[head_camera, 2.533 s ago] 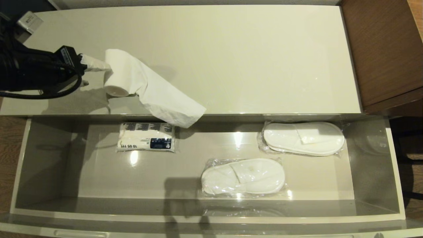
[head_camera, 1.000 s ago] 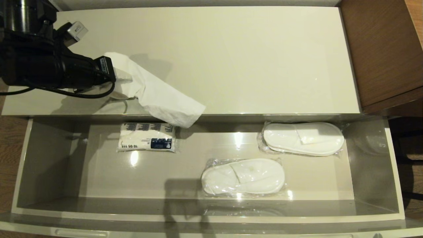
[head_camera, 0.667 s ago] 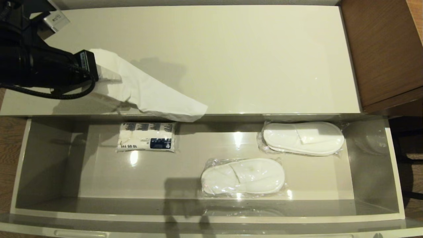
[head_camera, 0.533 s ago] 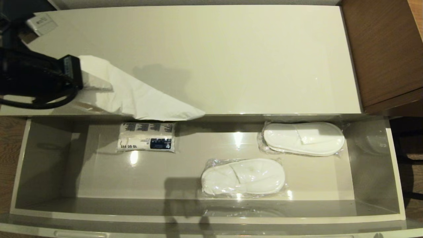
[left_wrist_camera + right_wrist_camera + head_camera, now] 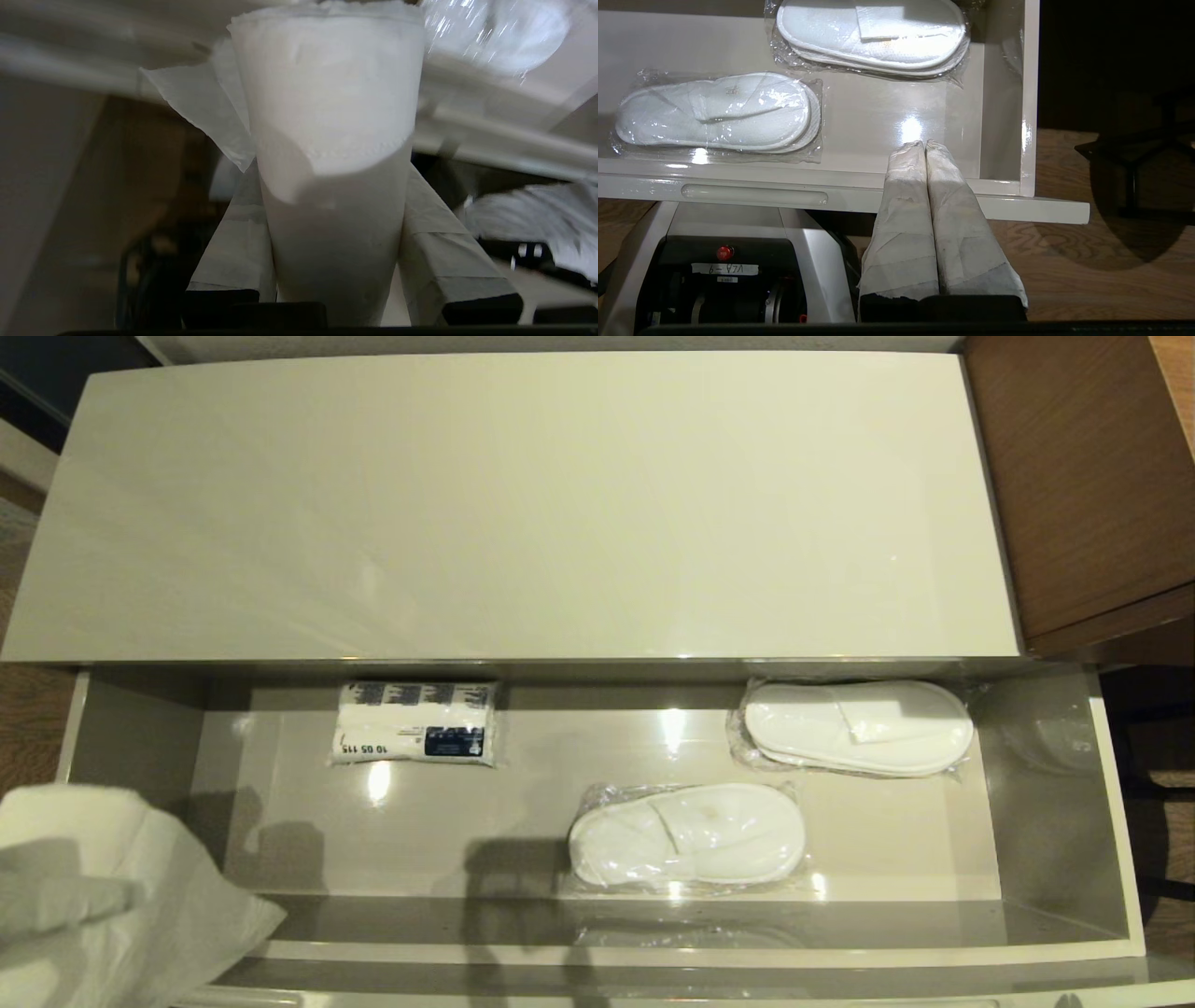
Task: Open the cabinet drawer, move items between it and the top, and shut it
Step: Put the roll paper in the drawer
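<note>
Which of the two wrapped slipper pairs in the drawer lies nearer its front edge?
The left slipper pair, mid-drawer, lies nearer the front edge; the right slipper pair sits back beneath the cabinet top's edge.

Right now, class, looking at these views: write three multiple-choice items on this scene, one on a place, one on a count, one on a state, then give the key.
1. Where is the toilet paper roll?
A. on the cabinet top
B. between the left gripper's fingers
C. lying on a slipper pack

2. How many slipper packs lie in the drawer?
A. one
B. two
C. four

3. The right gripper is:
A. shut
B. wide open
C. holding a packet

Key: B, fingers flank the roll; B, two packs; A, fingers pressed together.
</note>
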You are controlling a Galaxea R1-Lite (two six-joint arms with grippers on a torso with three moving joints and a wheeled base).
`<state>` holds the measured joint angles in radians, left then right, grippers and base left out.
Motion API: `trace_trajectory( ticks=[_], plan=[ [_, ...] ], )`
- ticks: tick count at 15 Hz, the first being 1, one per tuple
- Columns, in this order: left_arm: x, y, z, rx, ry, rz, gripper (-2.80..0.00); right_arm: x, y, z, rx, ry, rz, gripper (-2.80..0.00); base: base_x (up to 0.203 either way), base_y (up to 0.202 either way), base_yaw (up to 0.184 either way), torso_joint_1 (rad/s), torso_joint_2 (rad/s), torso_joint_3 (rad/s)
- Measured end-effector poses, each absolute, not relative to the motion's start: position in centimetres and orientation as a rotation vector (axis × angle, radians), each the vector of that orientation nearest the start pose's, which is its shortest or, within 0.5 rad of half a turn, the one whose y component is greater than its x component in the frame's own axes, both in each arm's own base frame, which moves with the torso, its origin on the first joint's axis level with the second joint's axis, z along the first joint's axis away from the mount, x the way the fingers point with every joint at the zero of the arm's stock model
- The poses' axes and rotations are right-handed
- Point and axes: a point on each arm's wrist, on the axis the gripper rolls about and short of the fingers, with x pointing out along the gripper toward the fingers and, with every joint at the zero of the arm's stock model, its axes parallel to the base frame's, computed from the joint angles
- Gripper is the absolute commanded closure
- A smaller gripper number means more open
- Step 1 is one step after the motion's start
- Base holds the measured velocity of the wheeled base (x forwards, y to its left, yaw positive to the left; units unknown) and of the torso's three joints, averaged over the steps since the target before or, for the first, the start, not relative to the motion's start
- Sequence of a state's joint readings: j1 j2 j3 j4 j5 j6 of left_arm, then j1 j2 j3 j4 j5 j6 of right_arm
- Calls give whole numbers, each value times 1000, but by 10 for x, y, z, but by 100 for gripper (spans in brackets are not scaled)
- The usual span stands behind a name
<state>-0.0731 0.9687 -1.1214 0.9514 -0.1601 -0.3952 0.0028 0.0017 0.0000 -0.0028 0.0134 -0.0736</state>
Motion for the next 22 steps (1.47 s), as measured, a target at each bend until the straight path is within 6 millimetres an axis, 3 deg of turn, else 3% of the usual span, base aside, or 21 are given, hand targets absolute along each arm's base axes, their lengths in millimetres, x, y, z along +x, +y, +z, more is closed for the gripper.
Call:
trace_trajectory(
  ticks=[3, 5, 8, 14, 18, 22],
  plan=[
    [22, -5, 256, -431, 942, -30, 0, -23, 0, 76, -74, -2, 16, 0, 0, 0, 0, 0, 0, 0],
    [15, -5, 249, -431, 974, -22, 0, -23, 0, 76, -79, -3, 16, 0, 0, 0, 0, 0, 0, 0],
    [21, -5, 218, -431, 1176, 33, 0, -23, 0, 76, -79, -3, 16, 0, 0, 0, 0, 0, 0, 0],
    [112, -10, 180, -500, 1220, 113, 0, -23, 0, 76, -79, -3, 16, 0, 0, 0, 0, 0, 0, 0],
    [182, -13, 177, -606, 1060, 128, 0, -23, 0, 76, -79, -3, 16, 0, 0, 0, 0, 0, 0, 0],
    [219, -15, 173, -729, 1100, 208, 0, -23, 0, 76, -79, -3, 16, 0, 0, 0, 0, 0, 0, 0]
  ],
)
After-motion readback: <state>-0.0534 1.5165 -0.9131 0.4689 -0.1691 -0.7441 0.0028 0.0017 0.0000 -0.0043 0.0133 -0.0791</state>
